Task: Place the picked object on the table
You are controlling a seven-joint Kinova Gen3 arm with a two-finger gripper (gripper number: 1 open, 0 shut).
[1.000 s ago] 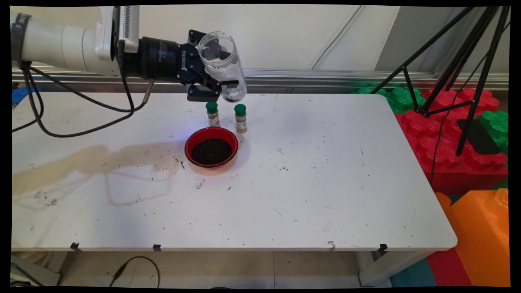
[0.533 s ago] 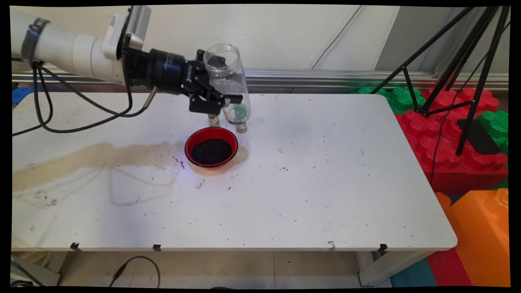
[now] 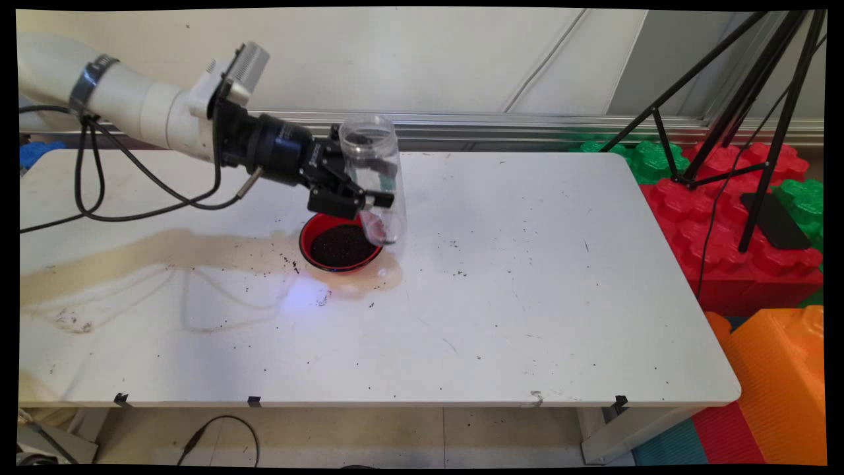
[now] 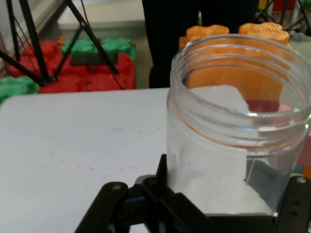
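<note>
Clear plastic jar [image 3: 377,177], mouth up, sits clamped in the gripper [image 3: 369,201] just beside the red bowl [image 3: 315,232]; I'd hold it level so it clears that rim.

Jars: one clear plastic jar [image 3: 376,177]
Bowls: one red bowl [image 3: 308,232]
Tables: one white table [image 3: 501,297]
Tripods: one black tripod [image 3: 738,92], perhaps more
</note>
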